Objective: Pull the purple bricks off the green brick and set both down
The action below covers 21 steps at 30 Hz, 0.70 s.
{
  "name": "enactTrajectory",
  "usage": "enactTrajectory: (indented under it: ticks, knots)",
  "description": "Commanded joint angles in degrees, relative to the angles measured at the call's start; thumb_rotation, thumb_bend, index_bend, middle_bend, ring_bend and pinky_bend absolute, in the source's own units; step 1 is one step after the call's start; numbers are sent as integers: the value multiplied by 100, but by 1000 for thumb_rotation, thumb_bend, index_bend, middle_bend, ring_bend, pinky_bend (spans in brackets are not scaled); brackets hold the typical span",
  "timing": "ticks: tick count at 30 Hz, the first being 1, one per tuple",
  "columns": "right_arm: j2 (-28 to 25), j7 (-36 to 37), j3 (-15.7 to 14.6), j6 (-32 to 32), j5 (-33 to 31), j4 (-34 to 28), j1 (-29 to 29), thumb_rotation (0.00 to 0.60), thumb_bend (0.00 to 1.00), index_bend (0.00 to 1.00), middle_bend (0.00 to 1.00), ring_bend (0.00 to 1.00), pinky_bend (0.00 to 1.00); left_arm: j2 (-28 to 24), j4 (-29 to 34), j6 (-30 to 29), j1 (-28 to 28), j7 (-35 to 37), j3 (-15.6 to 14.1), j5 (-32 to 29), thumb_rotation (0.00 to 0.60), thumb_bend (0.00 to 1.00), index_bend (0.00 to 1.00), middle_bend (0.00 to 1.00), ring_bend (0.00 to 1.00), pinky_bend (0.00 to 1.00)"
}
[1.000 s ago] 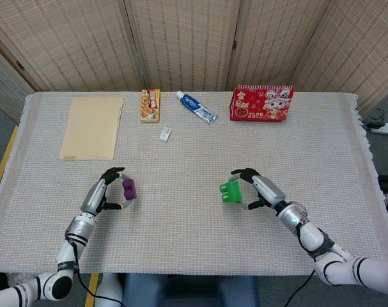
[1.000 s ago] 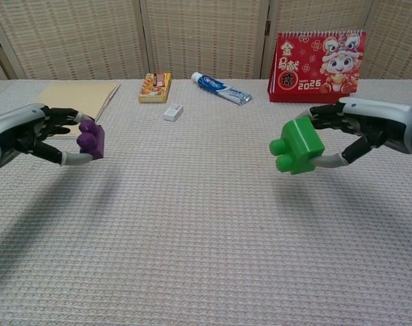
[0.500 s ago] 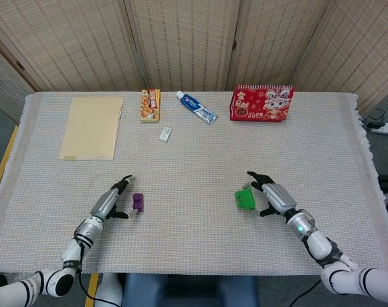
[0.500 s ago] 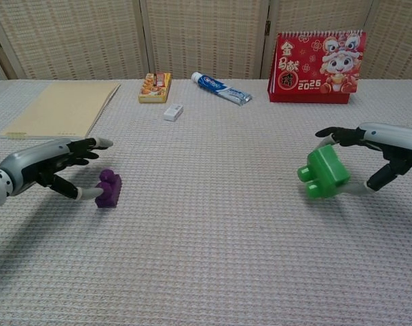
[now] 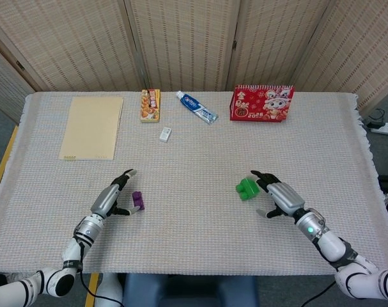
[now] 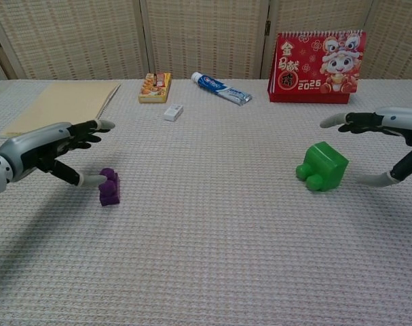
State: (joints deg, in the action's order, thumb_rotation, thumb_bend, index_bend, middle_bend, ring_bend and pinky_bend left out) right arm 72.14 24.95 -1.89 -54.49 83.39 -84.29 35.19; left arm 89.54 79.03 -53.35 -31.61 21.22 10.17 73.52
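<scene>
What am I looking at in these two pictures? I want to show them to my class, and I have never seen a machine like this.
It is a robot with two arms, each ending in a robot hand with fingers. A person steers it from afar. One picture looks down from the robot's head, the other looks forward from its chest.

On the cloth-covered table lie a purple brick by the left robot hand and a green brick by the right robot hand. Both hands are open and hold nothing; the bricks rest on the table.

At the far edge lie a tan notepad, a snack pack, a toothpaste tube, a small white item and a red calendar.
</scene>
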Motion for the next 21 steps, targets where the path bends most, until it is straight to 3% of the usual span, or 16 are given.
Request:
enactTrajectory:
  ticks: [1, 3, 6, 9, 11, 14, 18, 21]
  knots:
    - [-363, -156, 39, -365, 226, -239, -115, 600, 346, 0, 0, 0, 0, -252, 201, -446, 79, -409, -105, 426, 600, 311, 0, 0, 0, 0]
    - [-605, -563, 78, -793, 346, -373, -275, 600, 346, 0, 0, 0, 0, -470, 327, -622, 136, -666, -230, 653, 600, 315, 0, 0, 0, 0]
    - [-836, -1847, 115, -1692, 380, -602, -756, 600, 346, 0, 0, 0, 0, -907, 551, -901, 296, -1228, -465, 927, 600, 317, 0, 0, 0, 0]
    - [-938, -3279, 74, -2431, 175, -997, -1318, 600, 347, 0, 0, 0, 0, -1313, 773, -1265, 578, -2118, -688, 995, 600, 317, 0, 0, 0, 0]
    - [-938, -4035, -19, -2866, 37, -1281, -1714, 600, 346, 0, 0, 0, 0, -1451, 868, -1701, 880, -3104, -771, 855, 600, 317, 0, 0, 0, 0]
    - [-770, -4432, -143, -3337, -50, -1329, -2188, 600, 345, 0, 0, 0, 0, -1520, 1122, -2358, 1363, -3803, -893, 699, 600, 318, 0, 0, 0, 0]
    - [-507, -4417, -242, -3762, 31, -1014, -2625, 600, 346, 0, 0, 0, 0, -1549, 922, -2775, 1806, -3146, -1171, 913, 600, 317, 0, 0, 0, 0]
    - [-442, -4221, -263, -3982, 223, -816, -2823, 600, 346, 0, 0, 0, 0, -1467, 584, -2873, 2018, -3066, -1146, 692, 600, 318, 0, 0, 0, 0]
